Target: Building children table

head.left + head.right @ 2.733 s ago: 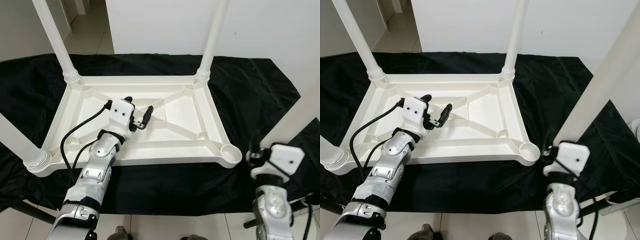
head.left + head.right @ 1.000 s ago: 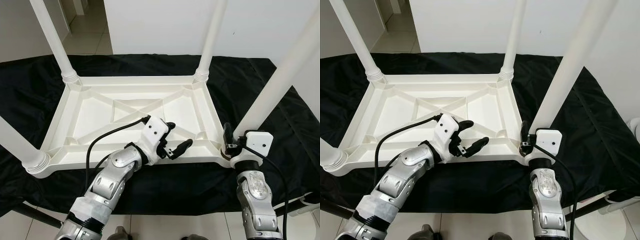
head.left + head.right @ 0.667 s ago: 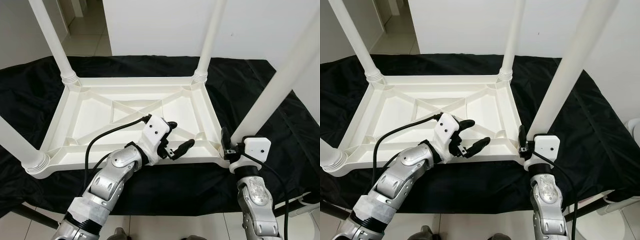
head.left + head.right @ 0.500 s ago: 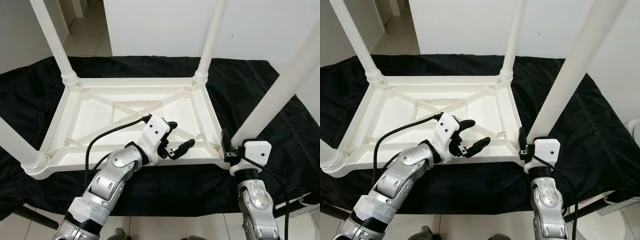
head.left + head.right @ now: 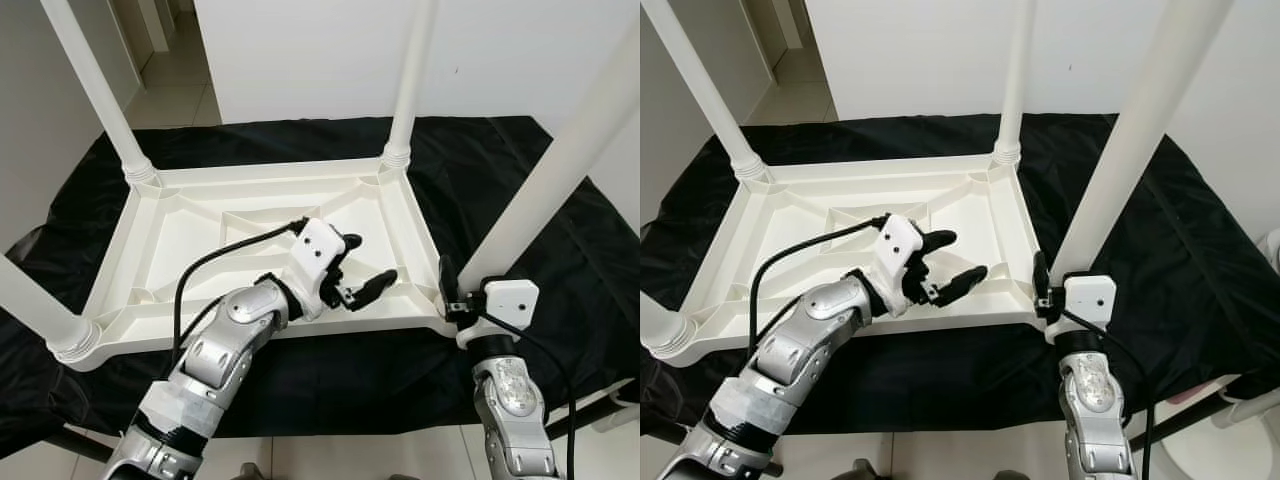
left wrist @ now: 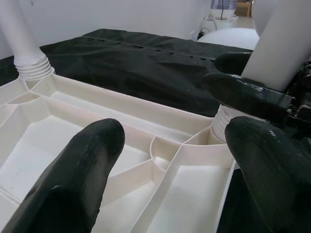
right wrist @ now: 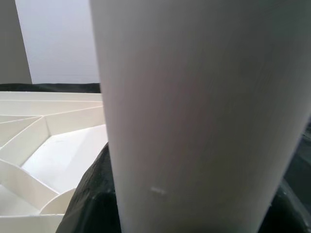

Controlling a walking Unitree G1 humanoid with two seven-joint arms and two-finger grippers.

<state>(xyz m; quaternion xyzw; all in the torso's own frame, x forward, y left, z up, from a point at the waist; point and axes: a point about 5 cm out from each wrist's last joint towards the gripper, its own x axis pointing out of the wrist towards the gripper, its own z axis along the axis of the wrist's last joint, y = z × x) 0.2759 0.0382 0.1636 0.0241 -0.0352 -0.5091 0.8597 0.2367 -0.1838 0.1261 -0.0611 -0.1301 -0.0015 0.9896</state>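
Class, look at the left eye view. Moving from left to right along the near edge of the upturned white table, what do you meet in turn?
Near-left table leg → left gripper, open over the tabletop's ribbed underside → right gripper shut on the near-right leg at its corner.

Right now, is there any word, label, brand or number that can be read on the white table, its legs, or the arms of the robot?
None can be read.
Upturned table top: plain white plastic, no print.
Leg in the right gripper: a faint small mark shows in the right wrist view, too blurred to read.
Left gripper: no lettering.
Black cloth: no print.
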